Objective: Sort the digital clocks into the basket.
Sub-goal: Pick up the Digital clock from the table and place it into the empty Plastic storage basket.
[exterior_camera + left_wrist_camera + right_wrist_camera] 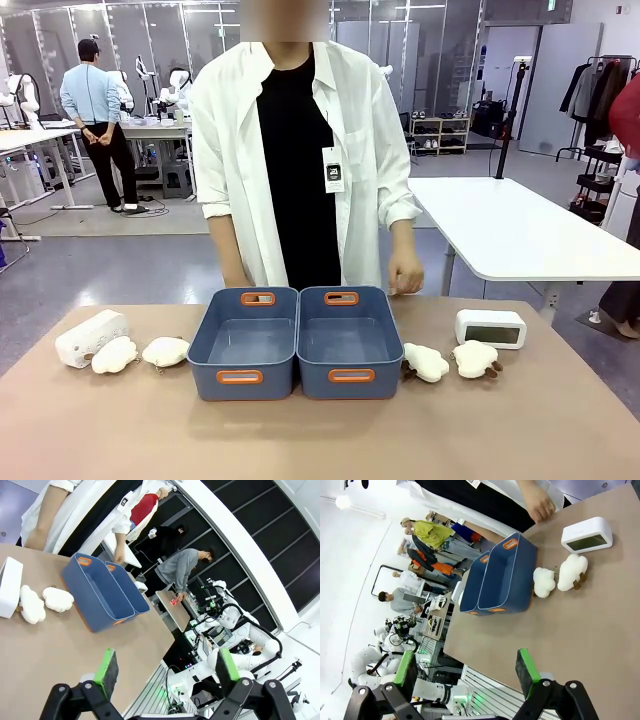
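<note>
The left gripper (167, 672) hangs above the brown table (300, 440) with its green-padded fingers spread wide and nothing between them. The right gripper (466, 672) is likewise wide apart and empty. The first reach turns, I judge, on each arm having a clock on its own side. The left clock (10, 586), a white rounded-rectangular plastic box, lies at about ten o'clock from the left gripper. The right clock (586, 534), its twin with a grey screen, lies at about one o'clock from the right gripper. In the front view the left clock sits at nine o'clock of the bins, its long axis slanting eight to two. The right clock stands at three o'clock, screen toward the robot, long axis nine to three. There are two clocks, both on the table outside the bins. There are two adjoining blue-grey rectangular plastic bins with orange handle inserts, the left bin (245, 345) and the right bin (350, 345), both empty. Four white cloud-shaped plush toys (165, 351) lie two to a side, between each clock and the bins. The person's hand (405, 272) hangs at the table's far edge, at about one o'clock of the right bin.
</note>
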`<state>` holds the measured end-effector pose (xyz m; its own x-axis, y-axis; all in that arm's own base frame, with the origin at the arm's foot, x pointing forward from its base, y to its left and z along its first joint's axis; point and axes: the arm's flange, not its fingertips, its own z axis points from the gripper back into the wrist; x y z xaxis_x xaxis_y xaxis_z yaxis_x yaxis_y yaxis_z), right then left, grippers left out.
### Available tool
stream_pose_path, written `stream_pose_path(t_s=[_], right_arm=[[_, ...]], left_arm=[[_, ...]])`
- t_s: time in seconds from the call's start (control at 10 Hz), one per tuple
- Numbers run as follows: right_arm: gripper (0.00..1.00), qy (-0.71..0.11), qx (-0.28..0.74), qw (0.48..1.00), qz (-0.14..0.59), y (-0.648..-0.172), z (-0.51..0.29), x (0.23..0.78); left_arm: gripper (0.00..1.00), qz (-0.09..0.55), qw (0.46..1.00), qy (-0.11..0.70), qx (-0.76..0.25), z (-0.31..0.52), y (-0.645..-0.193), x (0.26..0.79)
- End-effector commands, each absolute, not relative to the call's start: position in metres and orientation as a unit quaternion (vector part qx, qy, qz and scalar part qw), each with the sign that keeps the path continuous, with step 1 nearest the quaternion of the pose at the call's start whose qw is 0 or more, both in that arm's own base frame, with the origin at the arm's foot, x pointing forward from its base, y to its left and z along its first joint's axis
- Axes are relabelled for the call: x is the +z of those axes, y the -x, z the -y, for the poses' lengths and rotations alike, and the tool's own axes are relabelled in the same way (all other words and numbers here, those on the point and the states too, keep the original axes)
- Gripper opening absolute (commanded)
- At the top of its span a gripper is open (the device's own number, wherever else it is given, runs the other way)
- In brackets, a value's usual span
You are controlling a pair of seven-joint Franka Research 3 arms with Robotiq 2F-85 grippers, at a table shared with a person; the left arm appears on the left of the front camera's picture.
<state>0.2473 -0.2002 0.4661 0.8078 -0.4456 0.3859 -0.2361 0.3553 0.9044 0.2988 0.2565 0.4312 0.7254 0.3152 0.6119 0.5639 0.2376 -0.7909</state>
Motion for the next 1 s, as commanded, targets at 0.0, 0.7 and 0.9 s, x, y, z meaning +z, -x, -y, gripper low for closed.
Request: stream_pose_path(t_s=[0.0, 0.7, 0.9], right_arm=[[1.00, -0.566, -0.066, 0.762, 0.308, -0.2482, 0.2019, 0.4670], [1.00, -0.566, -0.066, 0.762, 0.308, -0.2482, 0.2019, 0.4670], [1.00, -0.566, -0.066, 0.762, 0.308, -0.2482, 0.2019, 0.4670]], left_arm=[[1.00, 0.358, 0.699, 0.612, -0.093, -0.2572, -0.2963, 0.4315], [1.00, 0.358, 0.699, 0.612, -0.093, -0.2572, -0.2963, 0.4315], [1.00, 0.358, 0.699, 0.612, -0.093, -0.2572, -0.2963, 0.4315]])
